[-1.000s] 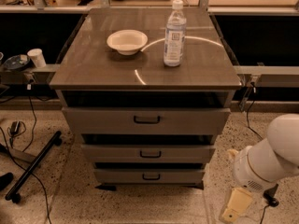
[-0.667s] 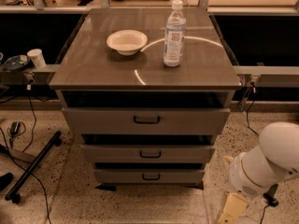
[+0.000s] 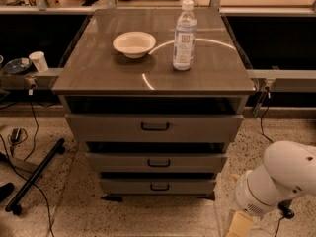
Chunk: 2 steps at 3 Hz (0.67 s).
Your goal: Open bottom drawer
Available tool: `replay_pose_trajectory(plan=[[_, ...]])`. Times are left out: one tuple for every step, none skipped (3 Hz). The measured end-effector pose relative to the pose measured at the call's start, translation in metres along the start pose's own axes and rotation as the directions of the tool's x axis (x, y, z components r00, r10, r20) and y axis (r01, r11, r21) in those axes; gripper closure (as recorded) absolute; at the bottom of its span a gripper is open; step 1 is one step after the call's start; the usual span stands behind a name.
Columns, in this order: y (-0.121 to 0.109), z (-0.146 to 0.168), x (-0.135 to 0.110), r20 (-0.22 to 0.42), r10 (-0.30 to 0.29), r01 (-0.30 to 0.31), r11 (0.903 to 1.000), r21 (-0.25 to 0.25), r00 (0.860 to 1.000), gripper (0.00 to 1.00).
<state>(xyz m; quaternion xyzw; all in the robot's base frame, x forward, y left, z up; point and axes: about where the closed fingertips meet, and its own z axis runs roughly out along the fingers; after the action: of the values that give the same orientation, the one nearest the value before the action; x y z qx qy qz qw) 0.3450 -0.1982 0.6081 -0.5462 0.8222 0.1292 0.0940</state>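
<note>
The grey cabinet has three drawers. The bottom drawer (image 3: 123,186) is the lowest and narrowest, just above the floor, with a small dark loop handle (image 3: 159,186). It sits shut, like the middle drawer (image 3: 197,162) and the taller top drawer (image 3: 207,128) above it. My white arm (image 3: 279,179) is at the lower right, to the right of the cabinet. The gripper (image 3: 240,225) hangs low at the bottom edge, right of the bottom drawer and apart from it, partly cut off by the frame.
A white bowl (image 3: 134,43) and a clear water bottle (image 3: 184,36) stand on the cabinet top (image 3: 98,73). A paper cup (image 3: 38,61) sits on a shelf at left. A black stand leg (image 3: 34,175) and cables (image 3: 29,132) lie on the speckled floor at left.
My arm and gripper have shifted slightly left and down, closer to the cabinet's lower right corner. The drawers, bowl and bottle have not moved.
</note>
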Motion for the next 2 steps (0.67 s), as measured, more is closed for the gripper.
replay_pose_trajectory(plan=[[-0.001,0.014,-0.001,0.000,-0.005,0.005,0.9999,0.014,1.000,0.00],[-0.004,0.037,-0.003,0.009,-0.006,0.006,0.9996,0.029,1.000,0.00]])
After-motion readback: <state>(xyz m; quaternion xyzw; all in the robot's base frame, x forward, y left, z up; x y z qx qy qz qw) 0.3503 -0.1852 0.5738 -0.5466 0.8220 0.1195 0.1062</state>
